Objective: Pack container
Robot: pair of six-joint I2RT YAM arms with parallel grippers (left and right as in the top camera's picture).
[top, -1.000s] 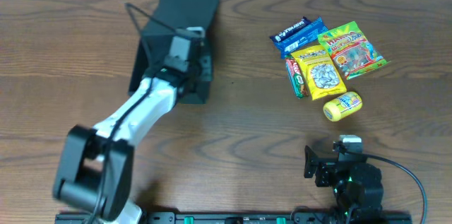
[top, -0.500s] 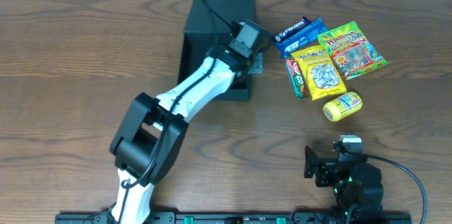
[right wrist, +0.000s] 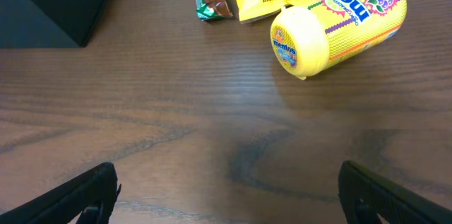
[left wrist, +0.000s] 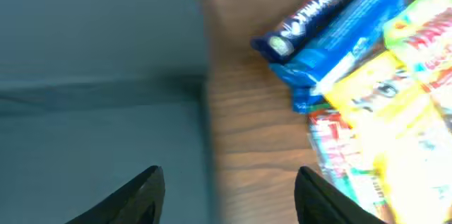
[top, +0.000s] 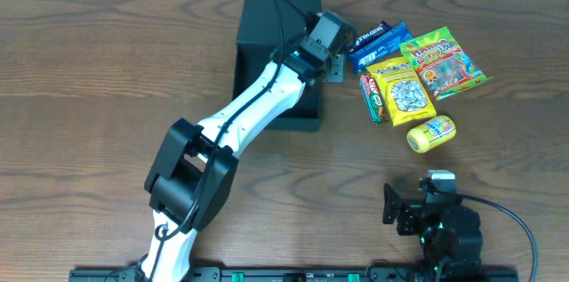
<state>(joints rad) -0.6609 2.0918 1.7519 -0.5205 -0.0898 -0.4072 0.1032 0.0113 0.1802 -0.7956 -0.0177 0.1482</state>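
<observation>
The black container (top: 253, 42) lies at the back of the table, left of a cluster of snacks. My left gripper (top: 332, 67) hovers at its right edge, open and holding nothing. In the left wrist view, one of the left gripper's (left wrist: 229, 181) fingers is over the container's dark surface (left wrist: 99, 75) and the other over bare wood. The container's edge runs between them. Blue bars (left wrist: 332, 26) and a yellow packet (left wrist: 395, 104) lie just beyond. My right gripper (top: 425, 204) rests open near the front edge; the right gripper (right wrist: 229, 181) frames only wood.
The snack cluster holds blue bars (top: 378, 44), a yellow packet (top: 400, 91), a rainbow candy bag (top: 442, 64), a green-red bar (top: 372, 100) and a yellow Mentos tub (top: 431, 132). From the right wrist, the tub (right wrist: 339, 22) lies ahead and the container's corner (right wrist: 49, 5) far left.
The left arm swung right, dragging the container from the table's left toward the snacks. Its jaws, shut before, now stand open. The right arm has not moved.
</observation>
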